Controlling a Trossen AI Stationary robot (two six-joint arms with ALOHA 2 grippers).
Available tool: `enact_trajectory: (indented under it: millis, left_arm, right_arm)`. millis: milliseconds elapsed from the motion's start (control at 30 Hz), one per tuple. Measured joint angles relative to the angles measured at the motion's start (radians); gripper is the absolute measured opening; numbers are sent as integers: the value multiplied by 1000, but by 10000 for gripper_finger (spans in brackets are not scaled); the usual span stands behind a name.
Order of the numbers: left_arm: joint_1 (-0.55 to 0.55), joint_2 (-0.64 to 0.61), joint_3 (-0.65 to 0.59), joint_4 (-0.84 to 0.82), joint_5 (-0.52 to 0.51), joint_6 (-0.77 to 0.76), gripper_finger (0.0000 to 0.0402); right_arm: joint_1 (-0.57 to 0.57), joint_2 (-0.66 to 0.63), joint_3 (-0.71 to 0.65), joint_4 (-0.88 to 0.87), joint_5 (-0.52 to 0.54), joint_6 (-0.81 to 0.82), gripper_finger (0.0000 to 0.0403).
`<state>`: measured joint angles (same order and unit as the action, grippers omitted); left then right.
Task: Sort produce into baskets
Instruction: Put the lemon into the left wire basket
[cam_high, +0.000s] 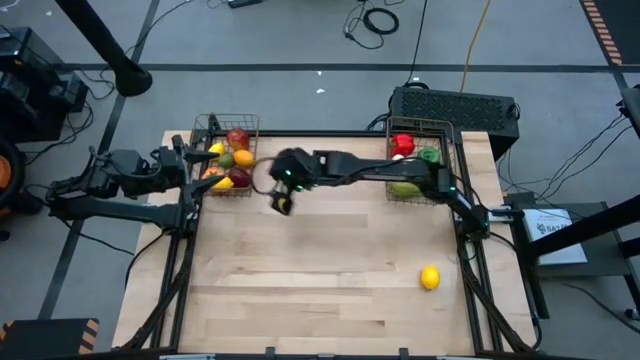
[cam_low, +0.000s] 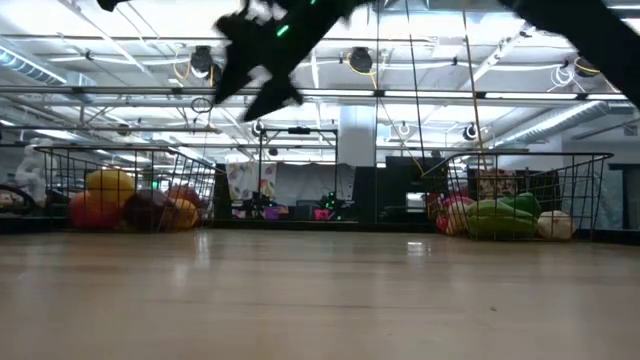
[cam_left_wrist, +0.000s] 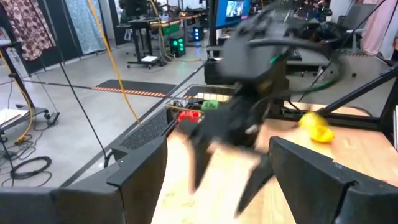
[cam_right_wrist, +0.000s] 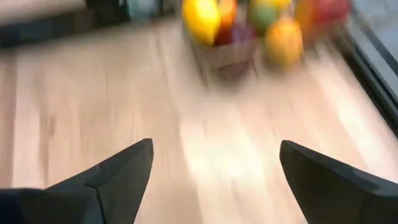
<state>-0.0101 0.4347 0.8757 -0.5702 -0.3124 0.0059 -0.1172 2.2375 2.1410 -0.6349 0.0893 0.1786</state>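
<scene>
My right claw (cam_high: 281, 204) hangs above the bare desk (cam_high: 320, 270) with its fingers spread and nothing between them, just beside the left basket (cam_high: 226, 158), which is heaped with yellow, orange and red produce. My left claw (cam_high: 183, 160) waits at that basket's outer edge, fingers also spread and empty. The right basket (cam_high: 421, 160) holds red and green pieces. One lemon (cam_high: 430, 278) lies alone on the desk, well apart from both baskets
</scene>
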Motion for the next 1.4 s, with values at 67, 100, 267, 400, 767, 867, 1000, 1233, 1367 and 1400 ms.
enact_trajectory:
  millis: [67,100,267,400,767,867,1000,1233,1367,1400]
  left_arm:
    - [0,0,0,0,1,0,288]
    - [0,0,0,0,1,0,288]
    - [0,0,0,11,2,4,288]
    - [-1,2,0,32,2,8,288]
    - [-2,80,0,96,3,91,288]
    - [-2,122,0,127,3,115,288]
    - [-2,187,0,164,18,142,288]
    - [-2,297,0,257,22,191,288]
    - [-2,340,0,301,22,219,288]
    - [-2,349,0,309,22,220,288]
  right_arm:
    - [32,-57,0,-180,37,1,341]
    - [51,-86,0,-265,66,12,341]
    - [181,-178,0,-663,271,174,340]
    - [318,-213,0,-927,408,408,340]
    - [631,-246,-140,-934,370,822,340]
    - [668,-252,-232,-938,274,934,340]
    - [698,-253,-379,-937,145,1074,340]
    - [743,-254,-598,-938,-146,1272,340]
    - [770,-256,-671,-935,-186,1336,340]
    - [778,-258,-686,-937,-191,1355,340]
